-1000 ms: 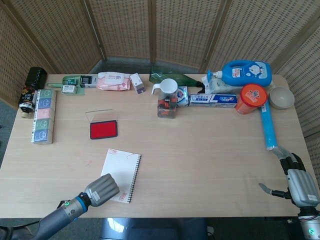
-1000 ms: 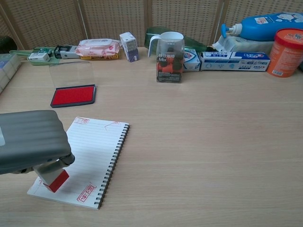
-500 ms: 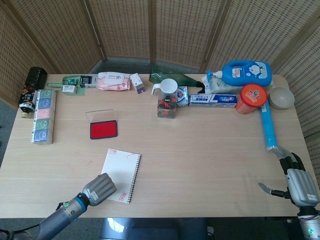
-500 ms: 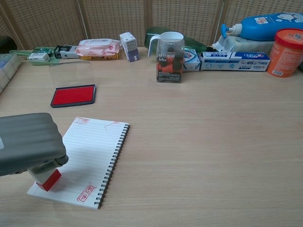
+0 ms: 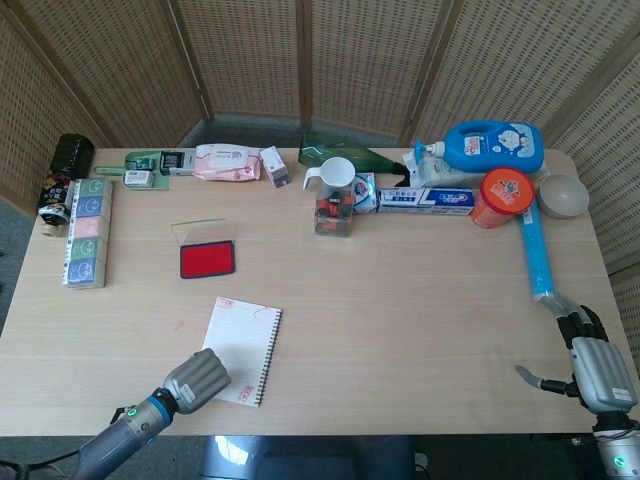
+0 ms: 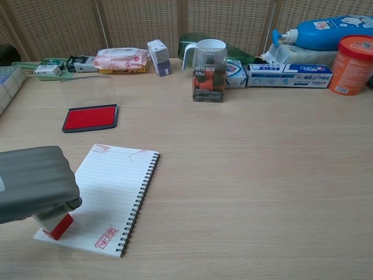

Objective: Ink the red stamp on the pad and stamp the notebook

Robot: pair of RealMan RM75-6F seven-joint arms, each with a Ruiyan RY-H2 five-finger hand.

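My left hand (image 6: 32,184) (image 5: 195,378) grips the red stamp (image 6: 58,226), whose red base sits at the near left corner of the spiral notebook (image 6: 111,195) (image 5: 243,345). The page carries a red print (image 6: 106,238) near its front edge and another (image 6: 101,149) at its far corner. The red ink pad (image 6: 91,118) (image 5: 207,259) lies open beyond the notebook, its clear lid standing behind it. My right hand (image 5: 590,365) is held open above the table's near right corner, holding nothing; the chest view does not show it.
A clear measuring cup (image 6: 208,70) stands mid-table at the back. Along the back edge are a wipes pack (image 6: 120,59), small boxes, a toothpaste box (image 6: 288,76), a blue bottle (image 6: 326,32) and an orange tub (image 6: 351,56). A blue tube (image 5: 537,255) lies at right.
My left hand has drawn back toward the near left edge of the notebook and lowered, carrying the stamp with it. The right hand has stayed still.
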